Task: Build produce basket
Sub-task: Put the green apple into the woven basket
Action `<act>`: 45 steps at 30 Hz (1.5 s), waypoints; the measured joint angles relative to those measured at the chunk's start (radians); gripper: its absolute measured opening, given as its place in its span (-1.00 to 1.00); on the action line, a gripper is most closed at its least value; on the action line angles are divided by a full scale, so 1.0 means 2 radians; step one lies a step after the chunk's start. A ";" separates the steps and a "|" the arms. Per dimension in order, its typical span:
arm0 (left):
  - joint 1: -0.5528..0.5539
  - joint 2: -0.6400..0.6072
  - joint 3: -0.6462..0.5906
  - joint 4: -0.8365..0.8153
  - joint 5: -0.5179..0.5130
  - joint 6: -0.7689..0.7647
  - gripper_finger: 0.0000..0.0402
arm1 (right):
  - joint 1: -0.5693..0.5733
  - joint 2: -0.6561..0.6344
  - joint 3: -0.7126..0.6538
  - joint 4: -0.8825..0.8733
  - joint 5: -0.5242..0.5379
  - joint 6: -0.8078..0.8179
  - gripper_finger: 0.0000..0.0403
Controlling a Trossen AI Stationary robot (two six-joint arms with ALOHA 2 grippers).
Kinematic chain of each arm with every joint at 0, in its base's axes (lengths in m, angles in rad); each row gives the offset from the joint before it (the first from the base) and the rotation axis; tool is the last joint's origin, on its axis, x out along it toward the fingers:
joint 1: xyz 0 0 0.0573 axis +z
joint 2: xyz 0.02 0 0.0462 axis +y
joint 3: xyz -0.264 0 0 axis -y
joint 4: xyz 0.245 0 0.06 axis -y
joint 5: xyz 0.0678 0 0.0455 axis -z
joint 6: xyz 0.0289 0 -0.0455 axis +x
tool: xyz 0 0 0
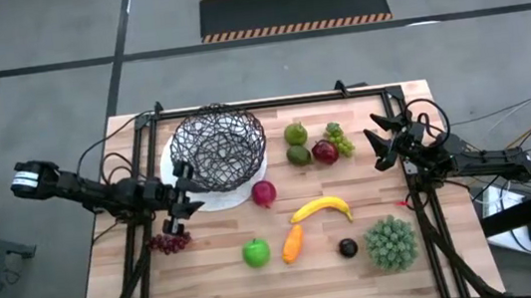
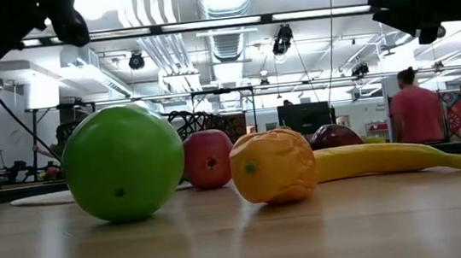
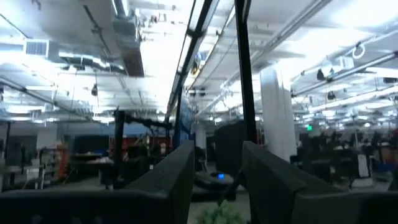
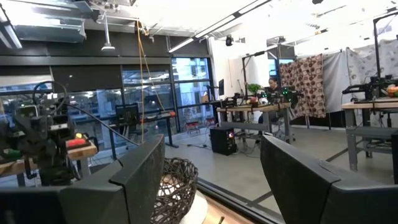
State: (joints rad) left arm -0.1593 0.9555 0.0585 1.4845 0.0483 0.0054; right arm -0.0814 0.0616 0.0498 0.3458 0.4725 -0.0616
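Still, basket [image 1: 220, 150] is empty. Left gripper [image 1: 182, 207], fingers part open and holding nothing, hangs near basket rim, could knock it; right gripper [image 1: 382, 142] open, by table's right edge.

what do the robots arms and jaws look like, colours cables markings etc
Both arms are slim, dark and jointed, with black cables looping beside them. The left arm has a pale, whitish band near its outer end, and the right arm shows a small yellow part near its base. The left gripper and right gripper end in flat, matte black fingers with squared edges.
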 joint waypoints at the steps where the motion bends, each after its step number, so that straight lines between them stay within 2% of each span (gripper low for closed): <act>1: 0.000 0.001 0.008 0.000 0.000 -0.006 -0.40 | 0.000 0.000 0.000 0.000 0.000 0.000 0.24; 7: 0.000 0.018 0.058 -0.001 0.000 -0.064 -0.40 | 0.000 0.000 0.000 0.002 0.000 0.029 0.24; 14: 0.000 0.075 0.123 -0.004 0.000 -0.110 -0.40 | 0.000 0.000 0.000 0.003 0.000 0.070 0.24; 19: -0.002 0.122 0.175 -0.036 0.000 -0.206 -0.40 | 0.000 0.000 0.000 0.005 0.000 0.101 0.24; 23: -0.007 0.146 0.214 -0.117 -0.005 -0.256 -0.40 | 0.000 0.000 0.000 0.021 0.005 0.075 0.24; 26: -0.013 0.150 0.246 -0.208 -0.025 -0.298 -0.40 | 0.000 0.000 0.000 0.026 0.026 0.074 0.24; 31: -0.032 0.142 0.316 -0.429 -0.058 -0.328 -0.40 | 0.000 0.000 0.000 0.028 0.069 0.074 0.24; 37: -0.076 0.147 0.425 -0.683 -0.107 -0.349 -0.48 | 0.000 0.000 0.000 0.028 0.078 0.074 0.24; 41: -0.110 0.166 0.477 -0.783 -0.110 -0.353 -0.59 | 0.000 0.000 0.000 0.028 0.079 0.074 0.24; 45: -0.135 0.191 0.503 -0.816 -0.108 -0.342 -0.64 | 0.000 0.000 0.000 0.024 0.078 0.075 0.24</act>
State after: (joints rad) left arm -0.4296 1.3368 1.0646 -0.1470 -0.1681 -0.6790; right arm -0.0814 0.0616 0.0498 0.3937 0.6288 0.0885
